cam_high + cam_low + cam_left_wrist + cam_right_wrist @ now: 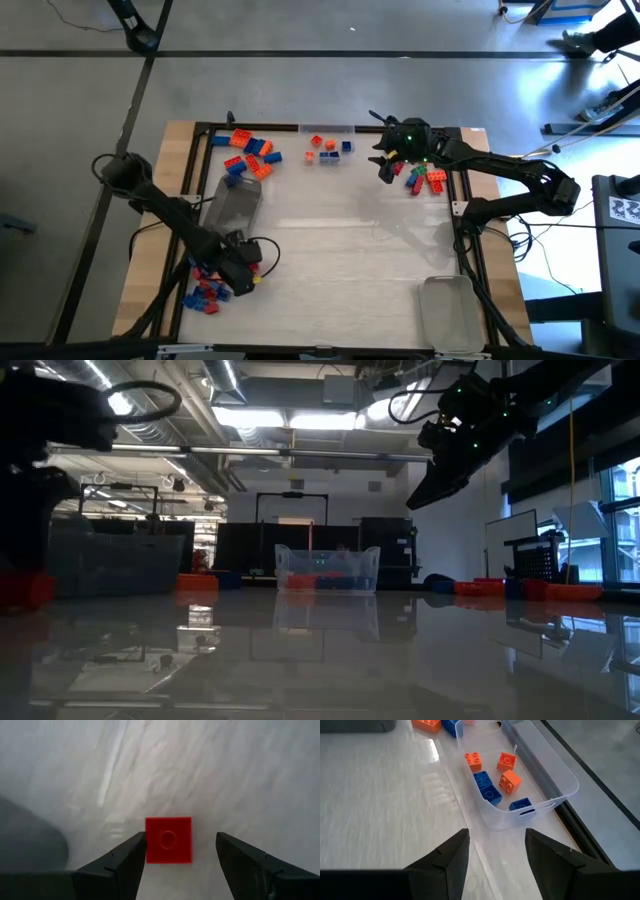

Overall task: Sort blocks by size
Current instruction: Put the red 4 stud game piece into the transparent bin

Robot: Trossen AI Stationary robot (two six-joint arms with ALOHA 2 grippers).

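A small red two-by-two block (168, 840) lies flat on the white table, between the fingers of my left gripper (180, 838). That gripper is open and points steeply down, with one finger (131, 854) close beside the block's edge. It stands at the near left (240, 272), next to a pile of red and blue blocks (205, 292). My right gripper (497, 832) hangs open and empty in the air at the far right (386, 165). Ahead of it is a clear tray (560, 795) holding orange and blue blocks (492, 780).
More orange and blue blocks (250, 155) lie at the far left, and a mixed pile (425, 178) at the far right under my right arm. A clear tray (235, 200) sits left of centre, another (445, 310) at the near right. The table's middle is bare.
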